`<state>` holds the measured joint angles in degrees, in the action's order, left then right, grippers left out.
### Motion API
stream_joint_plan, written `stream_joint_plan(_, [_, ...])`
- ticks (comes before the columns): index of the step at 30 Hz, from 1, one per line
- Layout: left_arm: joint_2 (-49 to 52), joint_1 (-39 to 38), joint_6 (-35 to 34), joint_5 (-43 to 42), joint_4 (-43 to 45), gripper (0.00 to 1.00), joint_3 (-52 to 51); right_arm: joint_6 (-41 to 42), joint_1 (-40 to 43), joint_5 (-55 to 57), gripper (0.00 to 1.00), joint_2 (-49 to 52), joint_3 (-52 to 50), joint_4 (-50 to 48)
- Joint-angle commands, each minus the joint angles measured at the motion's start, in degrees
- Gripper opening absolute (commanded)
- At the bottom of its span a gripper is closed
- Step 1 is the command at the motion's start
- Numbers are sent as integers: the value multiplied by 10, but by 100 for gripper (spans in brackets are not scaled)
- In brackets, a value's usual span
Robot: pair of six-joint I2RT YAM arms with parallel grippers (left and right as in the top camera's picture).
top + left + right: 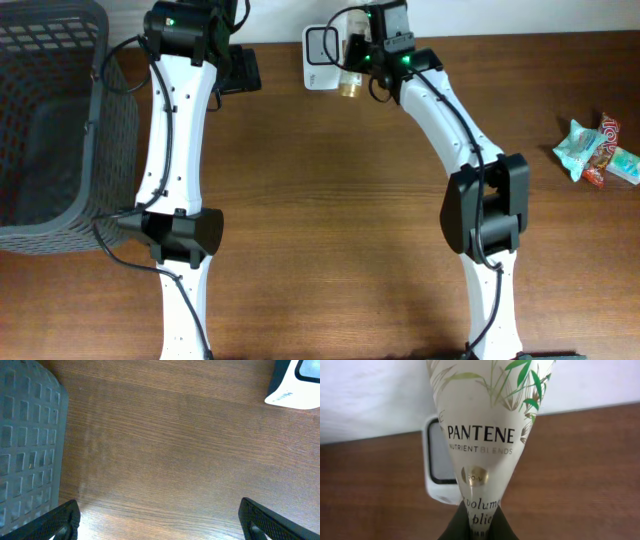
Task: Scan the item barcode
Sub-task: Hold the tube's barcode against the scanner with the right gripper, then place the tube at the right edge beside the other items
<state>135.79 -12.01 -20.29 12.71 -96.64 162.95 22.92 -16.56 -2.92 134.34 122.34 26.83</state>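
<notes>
Closest to the right wrist camera is the Pantene tube (480,435), a pale tube printed with green leaves. The right hand (479,527) is closed on its lower end, so the tube is held up above the counter (330,220), just in front of the white scanner (437,460) at the far edge. In this view the tube partly covers the dark window of the scanner.

I judge the task to be near its end. The item is picked and brought to the scanner, and what is left is to carry it to the right and set it down. No barcode shows. The front label faces the camera, so the code is probably on the side turned to the scanner, but I cannot confirm this, and nothing shows if a scan was registered.

The left hand (160,522) hangs with its fingers spread wide over bare wood, holding nothing, between the grey basket (25,445) and the scanner.

By count I see 2 arms, 1 tube, 1 scanner and 1 basket. At the right edge there are also some snack packets (598,150), at least 2, too small to count exactly.
</notes>
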Motion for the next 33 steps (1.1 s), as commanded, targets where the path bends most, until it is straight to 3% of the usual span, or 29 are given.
stream_joint_plan(1, [-5, -2, 9, 6, -1, 99, -2, -47, -23, 5, 4, -7, 7, -35])
stream_joint_plan(5, [-5, -2, 9, 6, -1, 99, -2, -92, -41, 16, 4, 20, 7, -59])
stream_joint_plan(12, [-5, -2, 9, 6, -1, 99, -2, -92, -44, 32, 4, 44, 7, -56])
stream_joint_plan(19, [-5, -2, 9, 6, -1, 99, -2, -90, -17, 145, 4, -74, 7, 8])
stream_joint_plan(21, [-5, -2, 9, 6, -1, 99, -2, -89, 7, 221, 4, -97, 7, 56])
stream_joint_plan(23, [-5, -2, 9, 6, -1, 99, -2, -5, 53, 323, 4, -101, 7, 164])
stream_joint_plan(27, [-5, -2, 9, 6, -1, 99, -2, 81, 162, 345, 4, -80, 7, 311])
stream_joint_plan(30, [-5, -2, 9, 6, -1, 99, -2, 74, 258, 326, 4, -55, 7, 354])
stream_joint_plan(33, [-5, -2, 9, 6, -1, 99, -2, -28, 318, 248, 4, -31, 7, 342])
